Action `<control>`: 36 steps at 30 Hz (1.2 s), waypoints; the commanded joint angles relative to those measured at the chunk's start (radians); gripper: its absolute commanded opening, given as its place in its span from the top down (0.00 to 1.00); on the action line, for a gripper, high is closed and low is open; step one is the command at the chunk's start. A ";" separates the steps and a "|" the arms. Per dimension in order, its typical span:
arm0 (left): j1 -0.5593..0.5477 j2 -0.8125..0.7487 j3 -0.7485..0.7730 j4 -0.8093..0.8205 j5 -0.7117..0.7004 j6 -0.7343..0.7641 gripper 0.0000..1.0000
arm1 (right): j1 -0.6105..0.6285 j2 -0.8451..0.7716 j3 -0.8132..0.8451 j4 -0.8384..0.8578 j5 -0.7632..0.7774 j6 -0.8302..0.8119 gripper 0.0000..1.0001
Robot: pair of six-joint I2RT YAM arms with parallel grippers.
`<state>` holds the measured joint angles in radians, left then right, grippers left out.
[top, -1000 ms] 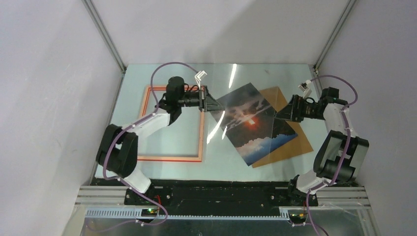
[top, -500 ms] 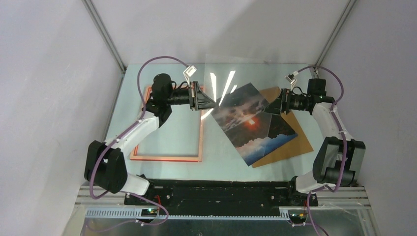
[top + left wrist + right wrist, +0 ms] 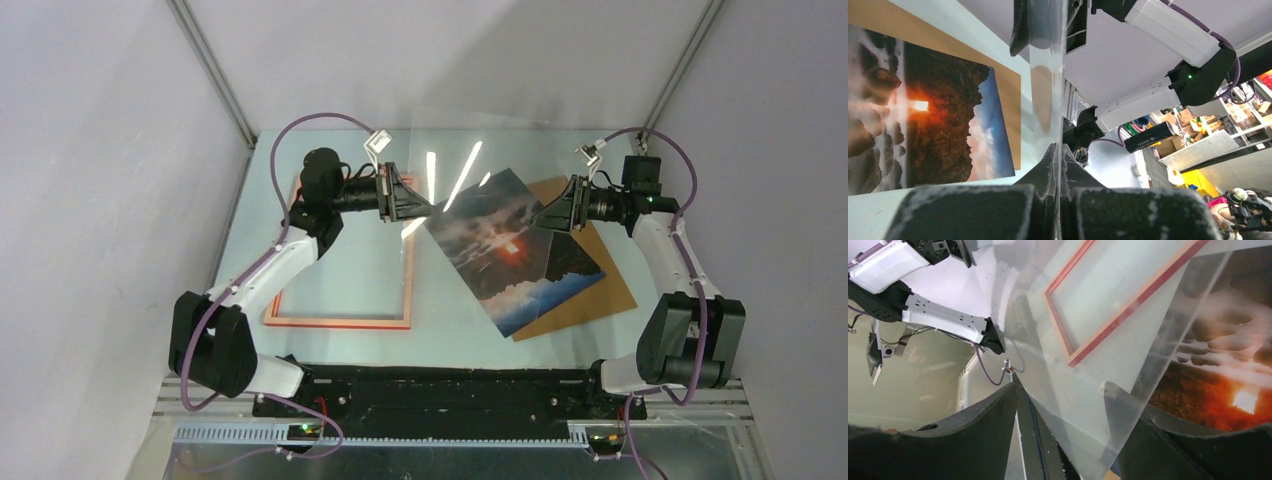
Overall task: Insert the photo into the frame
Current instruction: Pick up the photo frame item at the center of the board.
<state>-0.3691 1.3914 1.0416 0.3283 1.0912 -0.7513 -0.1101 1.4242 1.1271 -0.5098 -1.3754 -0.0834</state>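
The frame [image 3: 340, 322] is lying flat at the left of the counter [image 3: 450, 325]. A clear pane [image 3: 480, 140] is being held aloft. On a brown board [image 3: 600, 295] to the right of the frame, the photo [image 3: 510, 250] is resting. The pane is being pinched by the closed left claw [image 3: 428, 206] and straddled by the right claw [image 3: 545, 222], jaws apart. Risk: being gripped on one side only, the pane may pivot or slip onto the photo.

White-shelled left arm [image 3: 268, 266] and right arm [image 3: 668, 250], black joints [image 3: 215, 350], looping purple cables [image 3: 300, 130], perhaps small white clips [image 3: 378, 141] near wrists.
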 commanded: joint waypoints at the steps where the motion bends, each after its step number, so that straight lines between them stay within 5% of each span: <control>1: 0.013 -0.024 0.016 0.032 -0.015 -0.001 1.00 | 0.008 -0.040 0.023 -0.043 -0.063 -0.037 0.32; 20: 0.060 0.032 -0.002 0.046 -0.164 -0.010 1.00 | 0.024 -0.072 0.013 -0.063 -0.091 -0.032 0.52; 36: 0.071 0.038 -0.137 0.218 -0.345 -0.186 1.00 | 0.025 -0.048 0.013 0.017 -0.109 0.056 0.53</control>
<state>-0.3096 1.4292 0.9195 0.4225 0.8326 -0.8597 -0.0910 1.3865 1.1271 -0.5507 -1.4414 -0.0803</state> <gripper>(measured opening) 0.005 0.472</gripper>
